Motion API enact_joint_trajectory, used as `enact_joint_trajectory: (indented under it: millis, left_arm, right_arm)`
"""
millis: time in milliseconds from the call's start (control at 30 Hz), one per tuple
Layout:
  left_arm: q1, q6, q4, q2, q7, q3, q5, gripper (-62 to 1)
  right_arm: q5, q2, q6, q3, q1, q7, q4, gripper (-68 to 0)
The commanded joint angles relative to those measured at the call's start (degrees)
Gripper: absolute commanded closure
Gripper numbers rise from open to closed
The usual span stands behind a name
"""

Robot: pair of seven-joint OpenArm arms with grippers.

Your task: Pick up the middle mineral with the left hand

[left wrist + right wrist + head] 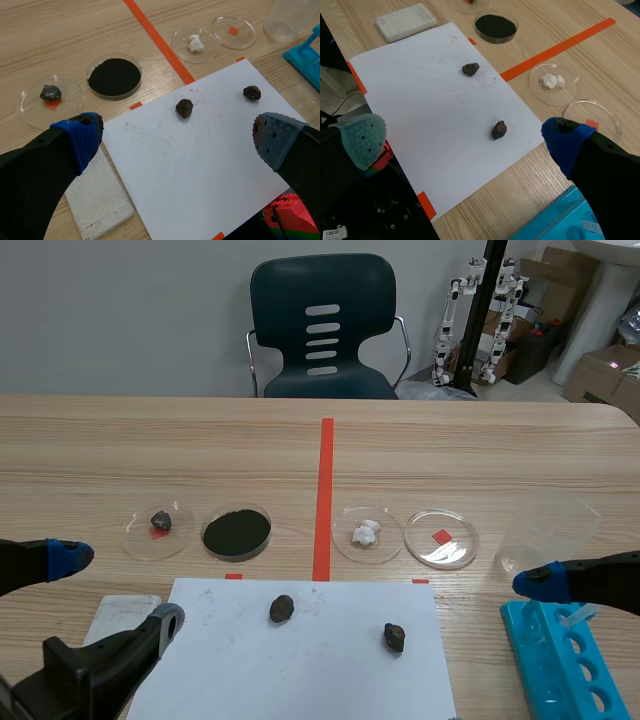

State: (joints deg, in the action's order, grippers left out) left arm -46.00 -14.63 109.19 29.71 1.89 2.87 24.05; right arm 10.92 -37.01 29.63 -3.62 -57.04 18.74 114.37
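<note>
We find the left gripper [177, 136] by the left side of the white paper sheet [320, 675], its fingers spread wide and holding nothing; the right gripper [464, 137], likewise spread and empty, hangs off the sheet's right side; the middle mineral [281, 609] lies untouched on the sheet, toward its far edge; another dark mineral [394, 637] lies nearer the sheet's right edge; beyond the sheet's far-left corner we see a dish of black powder [236, 532] and a third mineral [160, 521] in a clear dish.
</note>
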Motion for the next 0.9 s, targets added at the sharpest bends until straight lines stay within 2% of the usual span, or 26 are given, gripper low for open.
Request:
enact_joint_trajectory:
  millis: [0, 800, 867]
  left_arm:
    - [0.17, 0.07, 1.14, -0.02, -0.79, -0.22, 0.35, -62.3]
    - [0.68, 0.07, 1.14, -0.07, -0.35, -0.28, 0.09, -62.3]
    - [1.62, 0.09, 1.14, -0.46, 1.2, -0.55, -0.33, -62.3]
  right_arm:
    - [0.61, -0.74, 0.0, -0.07, 0.07, 0.66, 0.17, -67.9]
    - [0.61, -0.74, 0.0, -0.07, 0.07, 0.66, 0.17, -67.9]
    - [0.61, -0.74, 0.0, -0.07, 0.07, 0.66, 0.17, -67.9]
